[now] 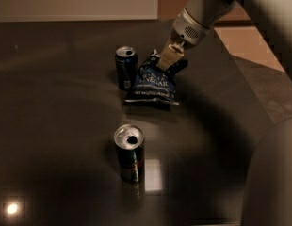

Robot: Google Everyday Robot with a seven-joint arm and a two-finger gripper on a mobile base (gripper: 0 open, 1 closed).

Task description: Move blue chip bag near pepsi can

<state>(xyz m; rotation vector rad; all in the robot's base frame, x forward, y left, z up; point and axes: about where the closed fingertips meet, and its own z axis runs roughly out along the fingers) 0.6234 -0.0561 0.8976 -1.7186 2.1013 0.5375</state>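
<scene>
Glare [12,208] marks the dark table [56,126] far below and left of my jaws, a small bright spot near the front edge. Left of my jaws and a little lower stands the pepsi can [125,67], upright, its silver top showing, toward the back of the table. Well below my jaws, toward the front, a black can [129,153] also stands upright with its top open, apart from everything else. Directly under my jaws is the bag [153,83], its lower edge resting on the table and its upper end raised toward me. Its left side is just beside the pepsi can, and I cannot tell whether they touch. My gripper [168,66] is at the bag's upper right corner, jaws opening to release the top of the bag. My arm [198,20] rises up and to the right from there.
</scene>
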